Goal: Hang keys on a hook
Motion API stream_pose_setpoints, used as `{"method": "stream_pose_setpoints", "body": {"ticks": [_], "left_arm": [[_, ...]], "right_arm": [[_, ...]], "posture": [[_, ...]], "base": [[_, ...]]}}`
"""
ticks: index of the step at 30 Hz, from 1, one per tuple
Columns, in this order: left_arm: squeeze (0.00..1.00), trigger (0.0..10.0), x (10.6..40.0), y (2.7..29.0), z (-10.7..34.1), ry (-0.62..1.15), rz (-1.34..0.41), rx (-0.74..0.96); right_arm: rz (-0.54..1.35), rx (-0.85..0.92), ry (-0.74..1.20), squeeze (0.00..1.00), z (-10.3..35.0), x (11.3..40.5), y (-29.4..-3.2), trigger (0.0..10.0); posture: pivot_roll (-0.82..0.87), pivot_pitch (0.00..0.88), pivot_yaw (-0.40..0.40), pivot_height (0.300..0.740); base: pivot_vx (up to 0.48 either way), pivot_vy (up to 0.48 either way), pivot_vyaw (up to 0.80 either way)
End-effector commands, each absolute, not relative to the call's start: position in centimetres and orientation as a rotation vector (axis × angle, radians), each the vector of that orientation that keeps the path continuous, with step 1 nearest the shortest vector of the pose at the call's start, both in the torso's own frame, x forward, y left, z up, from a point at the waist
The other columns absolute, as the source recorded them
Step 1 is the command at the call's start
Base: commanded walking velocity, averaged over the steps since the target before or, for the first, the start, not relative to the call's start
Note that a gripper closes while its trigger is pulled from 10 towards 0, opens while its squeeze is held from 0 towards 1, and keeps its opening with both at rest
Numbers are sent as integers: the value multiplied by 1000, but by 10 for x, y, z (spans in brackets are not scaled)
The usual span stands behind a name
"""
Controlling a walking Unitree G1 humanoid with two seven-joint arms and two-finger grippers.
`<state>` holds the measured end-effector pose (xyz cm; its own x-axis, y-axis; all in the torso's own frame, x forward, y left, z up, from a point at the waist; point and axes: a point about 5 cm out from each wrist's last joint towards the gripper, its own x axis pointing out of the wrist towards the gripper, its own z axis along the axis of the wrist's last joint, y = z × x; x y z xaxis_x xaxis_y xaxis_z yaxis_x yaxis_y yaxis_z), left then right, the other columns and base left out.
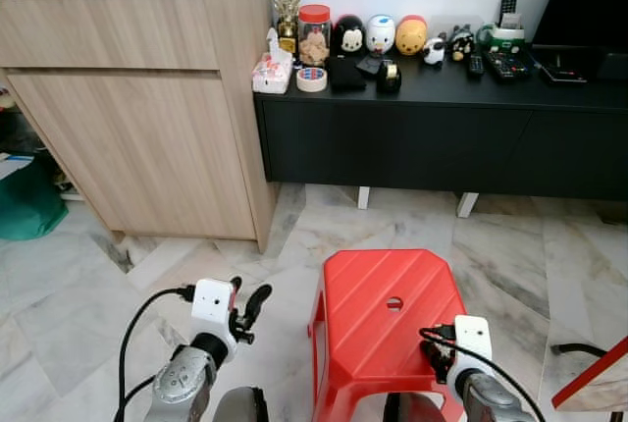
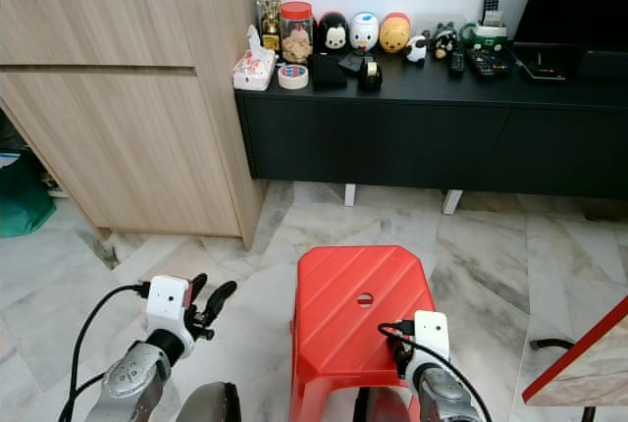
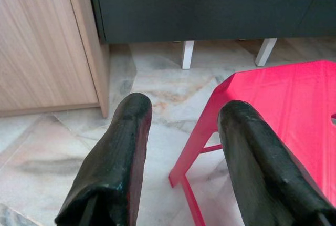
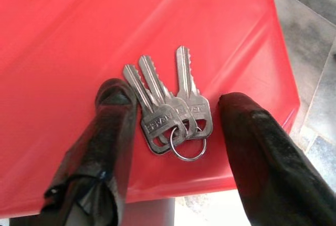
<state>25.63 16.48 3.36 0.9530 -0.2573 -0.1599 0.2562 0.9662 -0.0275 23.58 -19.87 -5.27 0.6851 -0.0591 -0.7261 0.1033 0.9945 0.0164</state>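
Note:
Three silver keys on one ring lie flat on the top of a red plastic stool, close to its near edge. My right gripper is open, with one black finger on each side of the keys and just above the stool top. Whether the fingers touch the keys cannot be told. My left gripper is open and holds nothing. It hovers over the marble floor to the left of the stool, and its fingers point toward the cabinet base.
A tall wooden cabinet stands at the left. A low black sideboard runs along the far wall, carrying a jar, toy figures, tape and remotes. A green bag lies at far left, and a red-edged board is at lower right.

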Motion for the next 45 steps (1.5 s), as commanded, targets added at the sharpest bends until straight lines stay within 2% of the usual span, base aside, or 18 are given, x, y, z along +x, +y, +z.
{"method": "stream_pose_setpoints", "body": {"ticks": [1,28,45], "left_arm": [[0,10000,256,164,35,168,-277,10],[0,10000,260,161,33,174,-273,10],[0,10000,263,159,32,169,-270,7]], "right_arm": [[-101,71,848,0,-58,228,-198,0],[-81,108,763,0,-46,246,-192,0],[-81,117,607,0,-31,260,-194,0]], "posture": [[53,18,-11,613],[47,0,-22,613],[34,0,-35,613]], "base": [[0,0,0],[0,0,0],[0,0,0]]}}
